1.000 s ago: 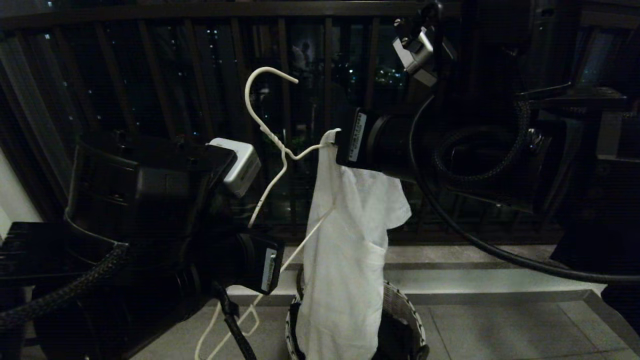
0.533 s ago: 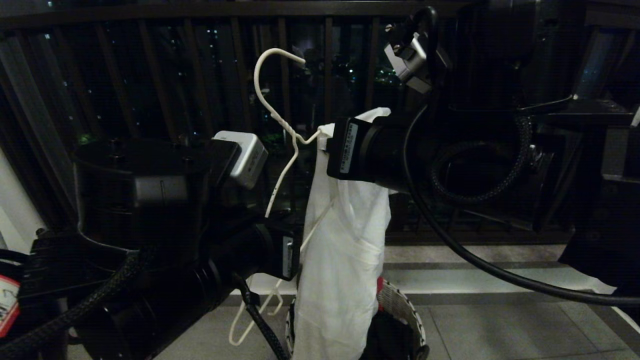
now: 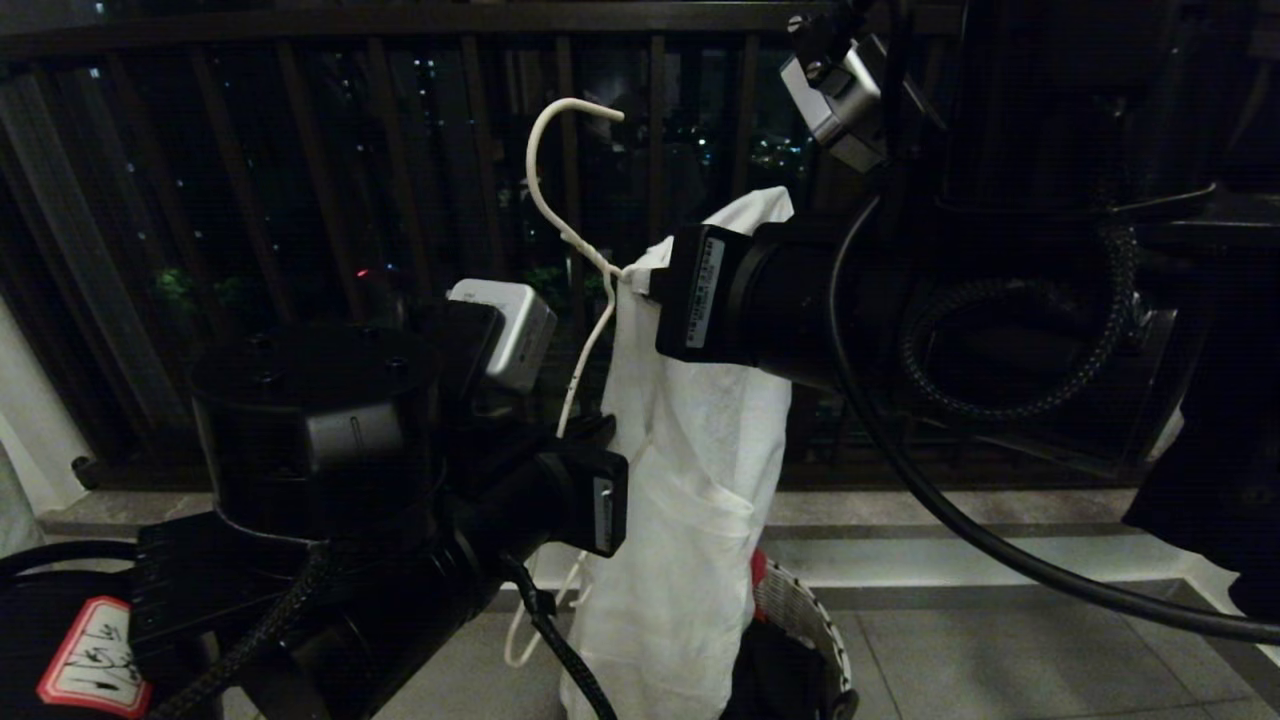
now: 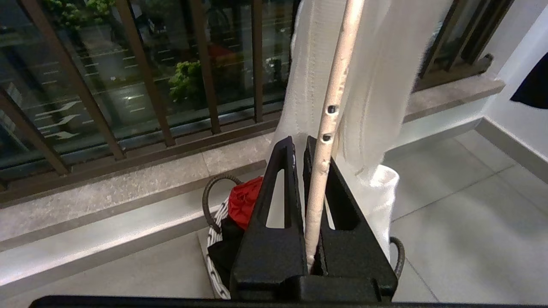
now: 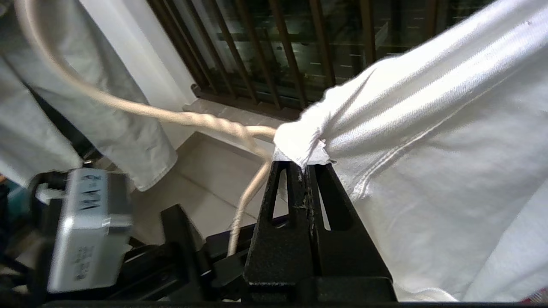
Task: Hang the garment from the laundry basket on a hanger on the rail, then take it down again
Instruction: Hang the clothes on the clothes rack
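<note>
Garment (image 3: 690, 500) and hanger (image 3: 580, 240) still held up by both tools.

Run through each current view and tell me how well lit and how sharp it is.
Head view: very dim; both arms read as black bulk, only the garment and hanger stand out. Left wrist view: bright; left gripper and hanger wire crisp, garment edge slightly soft. Right wrist view: bright; garment glares near white above the right gripper; the silver camera block is blurred.

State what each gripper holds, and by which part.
Left gripper: hanger, by its wire arm. Right gripper: garment, by a bunched fold beside the hanger's neck.
</note>
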